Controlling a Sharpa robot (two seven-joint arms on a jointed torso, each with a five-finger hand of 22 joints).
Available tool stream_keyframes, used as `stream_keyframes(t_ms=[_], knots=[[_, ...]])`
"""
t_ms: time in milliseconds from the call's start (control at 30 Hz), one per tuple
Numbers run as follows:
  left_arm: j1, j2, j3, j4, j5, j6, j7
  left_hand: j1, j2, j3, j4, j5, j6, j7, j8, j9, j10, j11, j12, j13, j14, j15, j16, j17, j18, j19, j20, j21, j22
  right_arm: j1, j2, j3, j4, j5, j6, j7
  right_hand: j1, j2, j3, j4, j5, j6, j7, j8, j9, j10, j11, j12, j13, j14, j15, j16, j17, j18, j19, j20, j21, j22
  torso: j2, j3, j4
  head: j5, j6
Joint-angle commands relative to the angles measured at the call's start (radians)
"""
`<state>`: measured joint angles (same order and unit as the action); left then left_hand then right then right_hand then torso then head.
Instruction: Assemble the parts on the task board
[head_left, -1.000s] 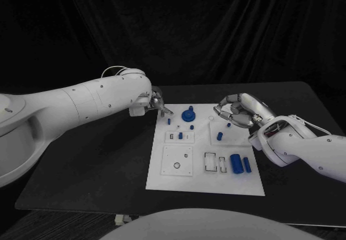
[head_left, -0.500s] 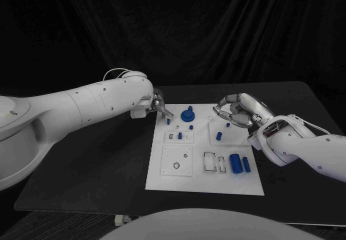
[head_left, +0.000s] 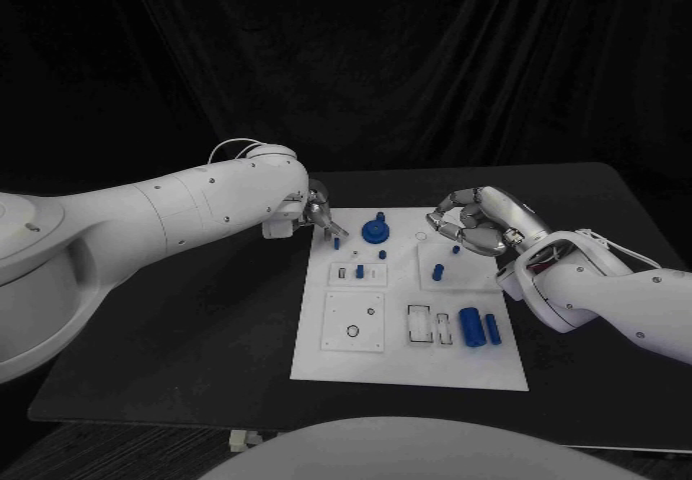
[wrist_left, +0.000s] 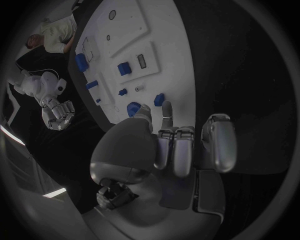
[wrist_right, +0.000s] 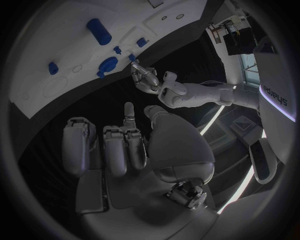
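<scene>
White task board (head_left: 411, 355) flat mid-desk, black desk (head_left: 188, 330) beneath, dark curtain (head_left: 433, 80) behind. Blue parts: two cylinders (head_left: 472, 327) lying side by side near the right edge, one round knobbed piece (head_left: 376, 232) at the far end, several small pegs (too small to count surely). Left hand (head_left: 315, 210) at the board's far left corner, fingers (wrist_left: 164, 111) curled, tips just beside a small blue peg (wrist_left: 159, 99); contact unclear. Right hand (head_left: 483, 225) over the far right corner, fingers curled in, holding nothing visible.

Black table (head_left: 202, 330), apparently dark curtain (head_left: 433, 90) hanging behind it.
</scene>
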<state>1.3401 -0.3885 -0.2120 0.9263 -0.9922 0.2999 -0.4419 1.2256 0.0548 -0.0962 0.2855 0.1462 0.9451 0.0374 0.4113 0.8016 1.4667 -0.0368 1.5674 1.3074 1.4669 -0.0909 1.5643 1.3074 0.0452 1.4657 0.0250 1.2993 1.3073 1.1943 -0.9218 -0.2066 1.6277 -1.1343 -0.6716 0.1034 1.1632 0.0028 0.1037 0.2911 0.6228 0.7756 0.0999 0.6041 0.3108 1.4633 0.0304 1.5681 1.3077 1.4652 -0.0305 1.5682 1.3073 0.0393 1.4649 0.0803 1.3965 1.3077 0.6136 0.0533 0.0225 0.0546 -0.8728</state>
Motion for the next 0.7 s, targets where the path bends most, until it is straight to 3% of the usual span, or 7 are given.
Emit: stream_keyframes(t_ms=[33,367,700], knots=[[-0.003,0.005,0.001,-0.001,0.000,0.015,-0.001,0.012,-0.001,0.004,-0.006,0.011,0.002,0.001,-0.005,-0.002,0.104,0.000,0.003,0.263,0.104,0.001,0.006,0.263,0.006,0.041,-0.004,-0.005,0.196,-0.002,-0.001,0.001,0.001,-0.006,0.005,-0.013,-0.007,0.004,-0.001,0.000,-0.005,-0.001,0.000,0.005,-0.001,0.108,-0.002,0.003,0.263,0.106,-0.001,0.003,0.263,0.010,-0.004,-0.001,-0.002,0.197,-0.001,0.0001,-0.0001,0.001,0.000],[-0.008,0.014,0.001,-0.010,0.000,0.028,-0.005,0.025,0.002,0.009,-0.009,0.028,0.003,0.000,-0.007,-0.003,0.104,-0.001,0.003,0.263,0.104,0.001,0.006,0.263,0.006,0.040,-0.004,-0.006,0.196,-0.002,-0.003,0.001,0.003,-0.006,0.007,-0.014,-0.006,0.004,0.000,0.000,-0.005,-0.001,0.000,0.005,-0.001,0.108,-0.002,0.003,0.263,0.106,-0.001,0.003,0.263,0.010,-0.004,-0.001,-0.003,0.197,0.000,0.0003,0.0002,-0.002,0.000],[-0.014,0.024,0.001,-0.025,0.000,0.024,-0.004,0.076,0.004,0.031,-0.025,0.135,0.004,-0.004,-0.016,-0.010,0.104,-0.004,0.003,0.263,0.104,-0.002,0.006,0.263,0.006,0.040,-0.007,-0.006,0.196,-0.002,-0.006,0.001,0.006,-0.006,0.008,-0.016,-0.006,0.004,0.000,0.000,-0.005,-0.001,0.000,0.005,-0.001,0.108,-0.002,0.003,0.263,0.106,-0.001,0.003,0.263,0.010,-0.004,-0.001,-0.003,0.197,0.000,0.0004,-0.0005,-0.003,0.000]])
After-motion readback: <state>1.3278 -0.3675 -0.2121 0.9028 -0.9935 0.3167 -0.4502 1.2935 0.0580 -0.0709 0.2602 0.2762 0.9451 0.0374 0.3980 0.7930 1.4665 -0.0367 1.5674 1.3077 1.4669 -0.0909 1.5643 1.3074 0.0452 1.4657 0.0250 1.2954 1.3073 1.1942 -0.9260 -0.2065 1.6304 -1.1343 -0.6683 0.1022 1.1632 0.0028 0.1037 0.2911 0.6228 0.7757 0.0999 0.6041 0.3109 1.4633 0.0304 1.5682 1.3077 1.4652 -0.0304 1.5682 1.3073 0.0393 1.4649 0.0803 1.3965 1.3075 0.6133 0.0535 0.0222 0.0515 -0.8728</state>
